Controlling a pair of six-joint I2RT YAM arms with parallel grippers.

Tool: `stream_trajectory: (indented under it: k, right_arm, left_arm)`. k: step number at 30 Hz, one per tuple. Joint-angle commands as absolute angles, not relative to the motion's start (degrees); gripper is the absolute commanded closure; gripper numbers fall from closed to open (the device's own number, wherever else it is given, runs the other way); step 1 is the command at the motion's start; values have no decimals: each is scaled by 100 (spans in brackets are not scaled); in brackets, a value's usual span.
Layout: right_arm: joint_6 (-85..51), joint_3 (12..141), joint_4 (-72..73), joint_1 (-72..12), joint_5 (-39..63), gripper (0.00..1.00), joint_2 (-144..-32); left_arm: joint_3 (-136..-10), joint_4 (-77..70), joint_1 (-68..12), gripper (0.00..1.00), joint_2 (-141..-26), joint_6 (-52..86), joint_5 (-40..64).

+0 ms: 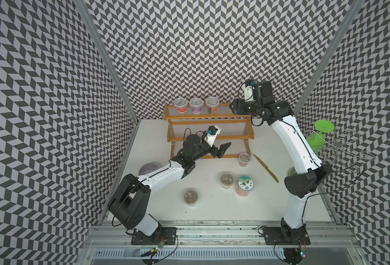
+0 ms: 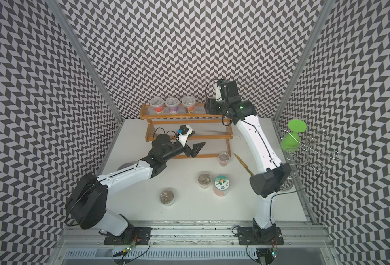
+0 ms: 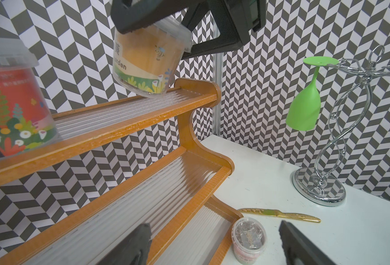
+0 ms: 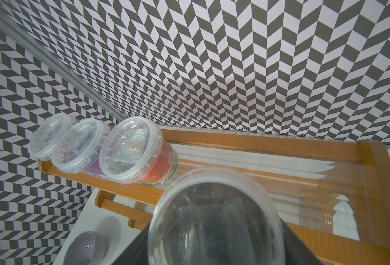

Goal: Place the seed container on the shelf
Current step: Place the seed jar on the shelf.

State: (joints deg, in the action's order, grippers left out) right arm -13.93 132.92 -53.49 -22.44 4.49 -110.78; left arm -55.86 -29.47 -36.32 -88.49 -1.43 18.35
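So the container, the orange-label one, is in the right gripper, with the jaws clamped on it just under the lid. It's at the right end of the shelf's top tier, tilted, with its bottom edge right down at the ribbed surface. Honestly can't tell if it's touching or just off it. The right wrist view looks onto its clear lid.

At the left end of that same tier there's a row of cups, three of them standing side by side.

The left gripper has its jaws wide apart with nothing in them. It hovers over the shelf's lower tiers, just right of the middle.

On the table a loose cup sits just beside the shelf's right front foot, and a gold knife lies just right of that. Further out from the shelf a second cup stands just beside a jar with a cartoon lid. A third cup is further out again and more to the left.

Off the shelf's right end stands a wire stand with a green glass hanging upside down on it. Near the shelf's left front corner a purple lid is partly hidden under the left arm.
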Motion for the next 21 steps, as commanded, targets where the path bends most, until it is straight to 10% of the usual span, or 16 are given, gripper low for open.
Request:
stream_trajectory:
  k: [1,21]
  right_arm:
    - [-1345,13446,-4988,-2314,390,30,-11195]
    - [-1256,13551,-4816,-2478,235,30,-11533]
  left_arm:
    - [-5705,-2951,-3579,9,-8687,-123,1903]
    - [-5358,-2990,-3394,9,-8306,-1,1609]
